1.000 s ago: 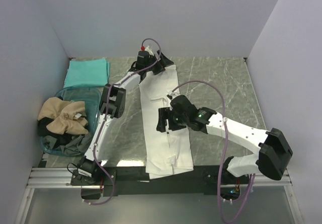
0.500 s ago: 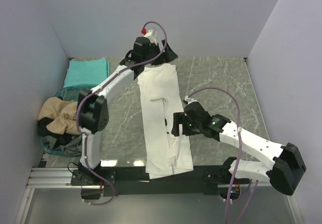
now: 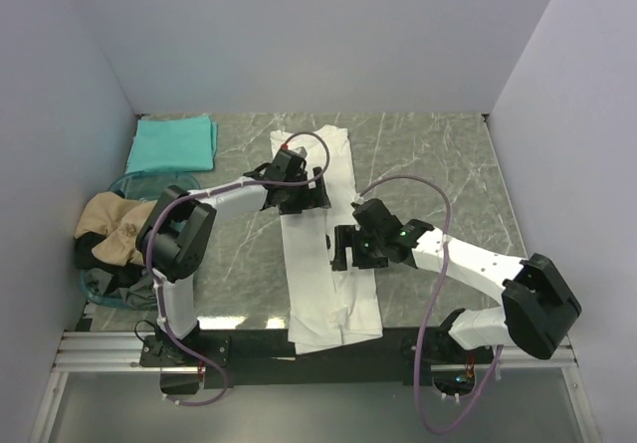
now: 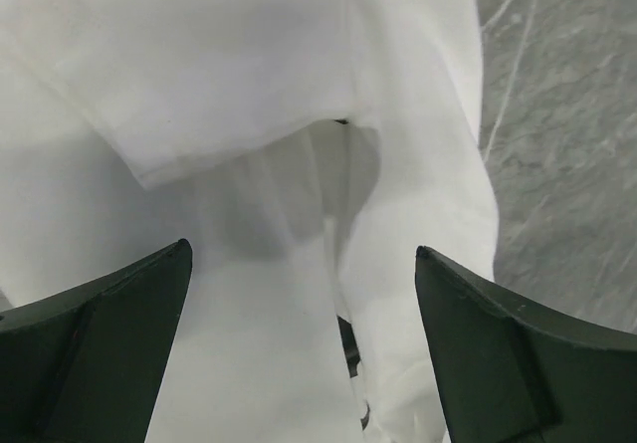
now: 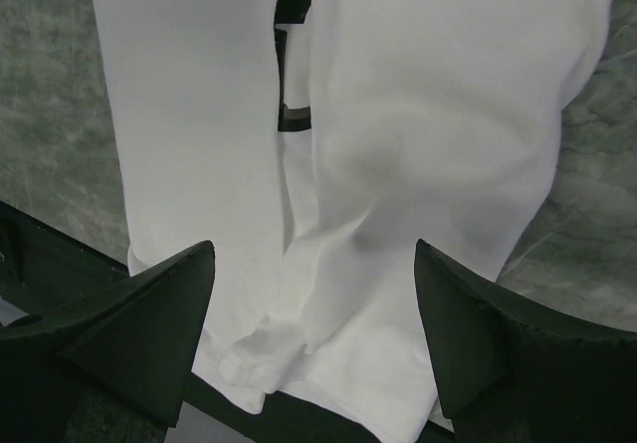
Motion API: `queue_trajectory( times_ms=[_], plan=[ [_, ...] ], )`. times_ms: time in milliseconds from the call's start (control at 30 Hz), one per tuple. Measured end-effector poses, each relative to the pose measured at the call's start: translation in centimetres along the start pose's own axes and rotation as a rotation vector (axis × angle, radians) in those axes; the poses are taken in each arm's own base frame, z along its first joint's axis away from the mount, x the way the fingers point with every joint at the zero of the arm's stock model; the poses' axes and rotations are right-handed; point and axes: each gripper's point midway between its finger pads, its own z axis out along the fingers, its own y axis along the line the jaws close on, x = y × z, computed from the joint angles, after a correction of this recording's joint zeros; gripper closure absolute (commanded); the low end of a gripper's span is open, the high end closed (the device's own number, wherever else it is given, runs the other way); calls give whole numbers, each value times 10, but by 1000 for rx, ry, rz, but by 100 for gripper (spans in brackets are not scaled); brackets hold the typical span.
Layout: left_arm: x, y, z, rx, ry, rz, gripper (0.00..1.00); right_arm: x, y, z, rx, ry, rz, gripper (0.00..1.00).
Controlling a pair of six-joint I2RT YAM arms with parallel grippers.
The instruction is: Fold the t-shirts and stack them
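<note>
Pulled back from the far hem, the left gripper (image 3: 299,199) is now held over the middle of the white cloth t-shirt (image 3: 317,289), jaws spread wide and empty. The shirt is laid as a long, narrow strip on the grey marble table (image 3: 428,164), its sides folded inward. The right gripper (image 3: 343,251) is held above it, also agape, nothing gripped.

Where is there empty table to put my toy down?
The biggest bare patch of table lies between the white t-shirt and the right wall, beyond the right arm. A narrower strip lies between that shirt and the bin, under the left arm. The left edge is crowded: teal t-shirt, bin, tan t-shirt.
</note>
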Motion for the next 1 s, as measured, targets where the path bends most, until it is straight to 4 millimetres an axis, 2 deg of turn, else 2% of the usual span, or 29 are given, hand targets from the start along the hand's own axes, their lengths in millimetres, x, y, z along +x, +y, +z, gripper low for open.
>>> queue_trajectory(
  times_ms=[200,433,600,700,800,900,1000],
  plan=[
    [1,7,17,-46,10,-13,1,5,3,14,-19,44,3,13],
    [-37,-2,46,-58,-44,-19,1,11,-9,38,49,103,17,13],
    [-74,-1,66,-37,-78,-44,1,-23,-22,43,82,65,53,14],
    [-96,1,75,-25,-110,-53,1,-47,-27,38,103,22,47,14],
    [-101,4,76,-26,-118,-56,1,-64,-18,31,86,-18,12,14],
    [-102,5,75,-34,-119,-47,1,-64,-11,18,74,-42,-34,16],
    [-98,6,72,-58,-120,-36,1,-55,0,2,45,-68,-93,18]
  ],
)
